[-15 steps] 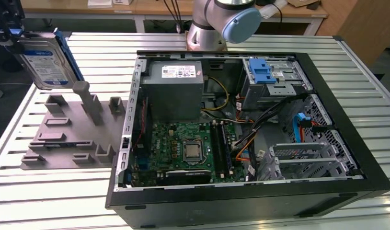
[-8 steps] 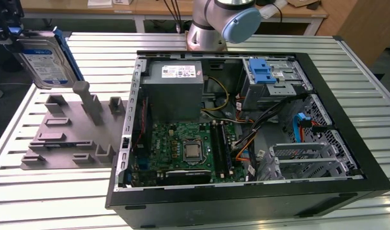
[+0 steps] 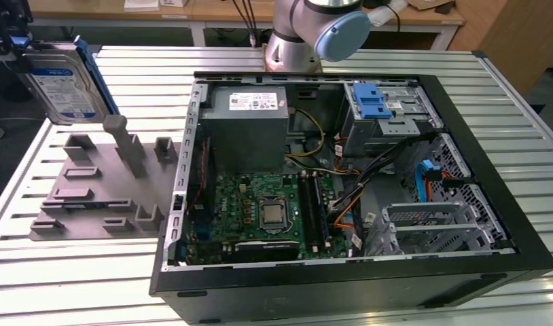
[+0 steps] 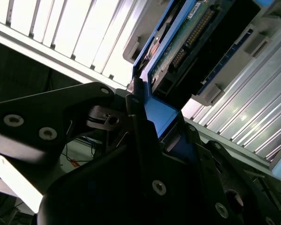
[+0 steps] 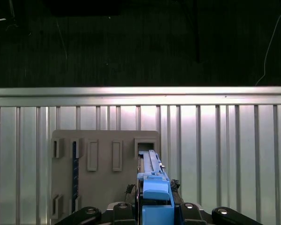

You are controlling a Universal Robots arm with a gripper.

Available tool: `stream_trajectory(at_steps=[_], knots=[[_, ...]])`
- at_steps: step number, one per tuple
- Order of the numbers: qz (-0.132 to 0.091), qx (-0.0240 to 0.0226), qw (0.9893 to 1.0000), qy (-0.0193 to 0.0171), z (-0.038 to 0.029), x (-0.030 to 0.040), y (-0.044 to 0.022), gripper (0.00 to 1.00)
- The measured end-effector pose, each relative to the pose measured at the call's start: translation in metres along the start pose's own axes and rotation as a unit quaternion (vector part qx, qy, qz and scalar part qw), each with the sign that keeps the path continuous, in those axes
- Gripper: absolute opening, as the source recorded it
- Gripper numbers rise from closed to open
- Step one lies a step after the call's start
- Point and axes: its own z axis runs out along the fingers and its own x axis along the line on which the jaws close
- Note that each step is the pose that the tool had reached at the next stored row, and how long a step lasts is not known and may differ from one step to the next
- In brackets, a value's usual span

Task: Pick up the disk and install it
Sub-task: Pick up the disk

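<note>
The disk (image 3: 64, 81), a silver drive with a white-and-blue label in a blue carrier, hangs upright in the air above the grey holder plate (image 3: 95, 183) at the exterior view's left. My gripper (image 3: 13, 44) is shut on its upper end. In the first wrist view the disk (image 5: 152, 180) is seen edge-on between the dark fingers (image 5: 119, 208), over the holder plate (image 5: 103, 159). The second wrist view shows the disk's green circuit side (image 4: 182, 42), with the blue carrier (image 4: 159, 115) clamped in the gripper (image 4: 152, 119).
An open black computer case (image 3: 494, 224) lies at the exterior view's right, holding a motherboard (image 3: 263, 210), a grey power supply (image 3: 249, 122) and a blue-latched drive cage (image 3: 385, 109). The arm's base (image 3: 304, 34) stands behind it. Everything rests on a slatted metal table (image 3: 68, 272).
</note>
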Motion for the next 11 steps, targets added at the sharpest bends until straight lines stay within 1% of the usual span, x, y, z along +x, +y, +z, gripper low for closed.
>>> stream_trajectory(at_steps=[11], knots=[[0.000, 0.0000, 1.0000, 0.0000, -0.0038, -0.0001, 0.0001, 0.36]])
